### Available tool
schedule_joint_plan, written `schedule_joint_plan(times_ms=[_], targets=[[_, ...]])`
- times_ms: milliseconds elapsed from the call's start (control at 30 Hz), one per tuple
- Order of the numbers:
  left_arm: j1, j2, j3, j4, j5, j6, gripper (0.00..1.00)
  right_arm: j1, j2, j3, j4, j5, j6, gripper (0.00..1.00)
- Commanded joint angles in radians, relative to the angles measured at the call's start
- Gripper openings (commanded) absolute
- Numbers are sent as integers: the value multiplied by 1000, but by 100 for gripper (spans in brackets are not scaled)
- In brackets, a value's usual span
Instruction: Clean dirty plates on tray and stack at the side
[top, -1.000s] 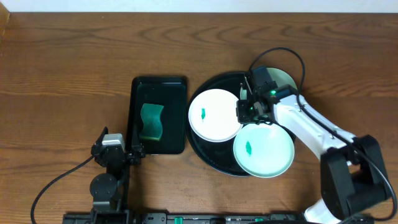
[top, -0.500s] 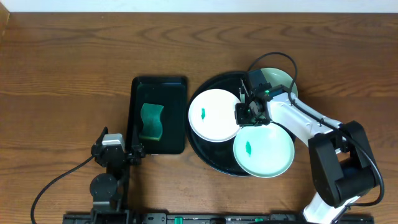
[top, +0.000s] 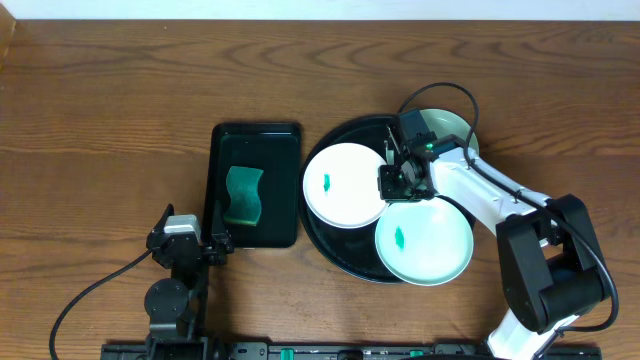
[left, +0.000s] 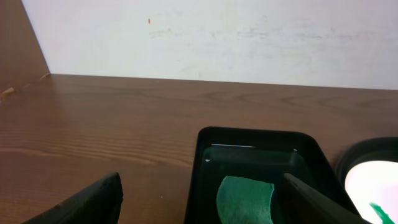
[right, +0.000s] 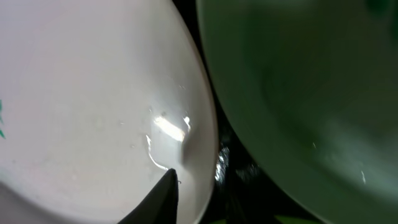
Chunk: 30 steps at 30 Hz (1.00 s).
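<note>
"So, how far along are we?"
"Barely started, we judge. The white plate (top: 345, 185) at the centre of the frame and the mint plate (top: 424, 243) to its lower right both lie on the round black tray (top: 325, 240), and each shows a green smear (top: 328, 183)."
"And the third?"
"The other mint plate (top: 447, 128) sits at the tray's upper right edge, mostly under the arm. We cannot tell whether it is clean. We see no stack beside the tray."
"The sponge?"
"The green sponge (top: 243, 196) lies in the rectangular tray (top: 280, 150), left of centre. Our left gripper (top: 190, 238) hangs wide open in the lower left, holding nothing. Our right gripper (top: 398, 180) is down between the two smeared plates, with one fingertip (right: 166, 190) over the white rim. Whether it grips, we cannot tell."
"Then wiping and stacking all lie ahead of us, it seems."
</note>
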<state>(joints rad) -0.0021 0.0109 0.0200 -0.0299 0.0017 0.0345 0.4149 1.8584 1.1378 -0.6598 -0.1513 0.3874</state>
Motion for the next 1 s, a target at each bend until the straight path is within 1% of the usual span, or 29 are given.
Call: schedule_joint_plan(times_ms=[0, 200, 233, 367, 600, 733, 800, 967], targets=[[-4, -7, -16, -43, -10, 14, 80, 4, -9, 39, -24, 50, 28, 22], [-4, -7, -16, -43, -10, 14, 80, 5, -13, 56, -35, 49, 28, 21], [-4, -7, -16, -43, -10, 14, 80, 5, -13, 56, -35, 50, 28, 20], [-4, -7, -16, -43, -10, 14, 80, 4, -13, 56, -36, 50, 28, 9], [-4, -7, -16, -43, -10, 14, 80, 6, -13, 56, -37, 49, 27, 9], [-4, -7, -16, -43, -10, 14, 80, 6, -13, 56, -37, 50, 27, 6], [-4, -7, -16, -43, -10, 14, 80, 6, -13, 56, -37, 50, 27, 1], [-4, -7, -16, -43, -10, 14, 80, 6, -13, 55, -37, 50, 27, 1]])
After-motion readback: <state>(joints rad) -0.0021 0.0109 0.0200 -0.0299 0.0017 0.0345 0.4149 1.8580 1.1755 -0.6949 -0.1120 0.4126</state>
